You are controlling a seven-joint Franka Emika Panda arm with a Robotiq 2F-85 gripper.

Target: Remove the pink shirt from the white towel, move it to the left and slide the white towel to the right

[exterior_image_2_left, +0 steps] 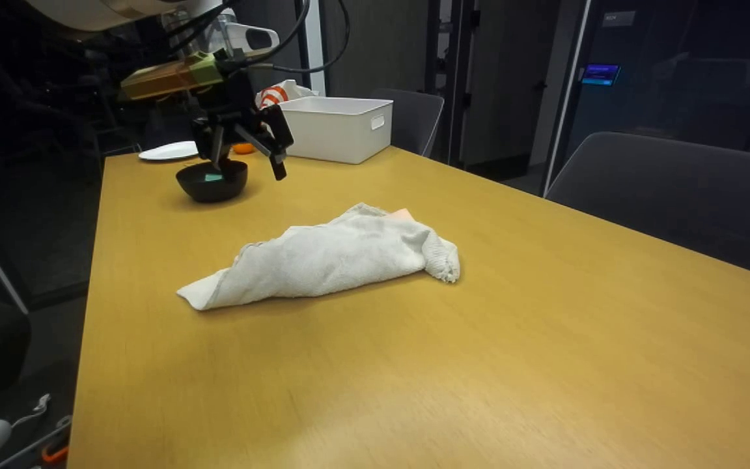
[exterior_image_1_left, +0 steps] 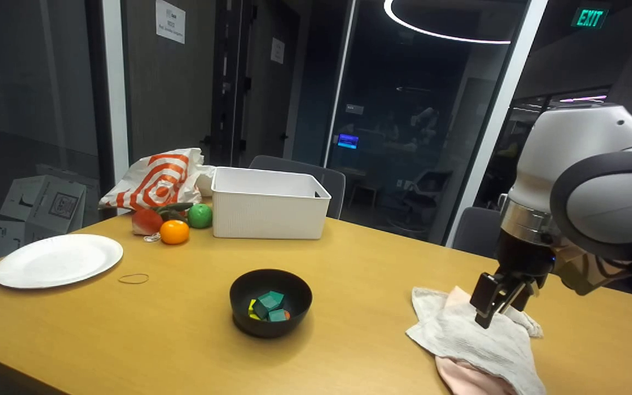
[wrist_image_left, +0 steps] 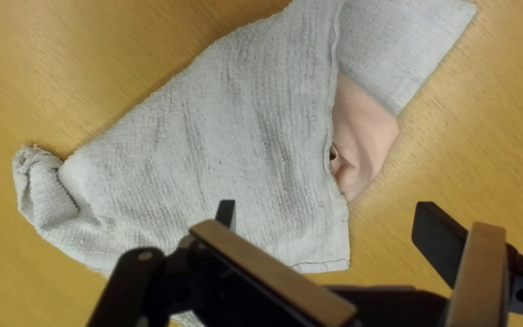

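Note:
The white towel (exterior_image_1_left: 478, 334) lies crumpled on the table and also shows in an exterior view (exterior_image_2_left: 329, 257) and the wrist view (wrist_image_left: 243, 136). The pink shirt (exterior_image_1_left: 467, 376) lies mostly covered by the towel. A pink fold (wrist_image_left: 363, 131) sticks out past the towel's edge in the wrist view, and a small pink corner (exterior_image_2_left: 402, 214) shows at the towel's top in an exterior view. My gripper (wrist_image_left: 329, 222) is open and empty above the towel's edge. It also shows in both exterior views (exterior_image_1_left: 501, 311) (exterior_image_2_left: 249, 170), raised and apart from the cloth.
A black bowl (exterior_image_1_left: 272, 328) with coloured blocks stands mid-table. A white bin (exterior_image_1_left: 269, 216), a bag (exterior_image_1_left: 159, 178), an orange fruit (exterior_image_1_left: 174, 232) and a green fruit (exterior_image_1_left: 200, 216) are at the back. A white plate (exterior_image_1_left: 58, 260) and a thin band (exterior_image_1_left: 134, 278) lie at the far end.

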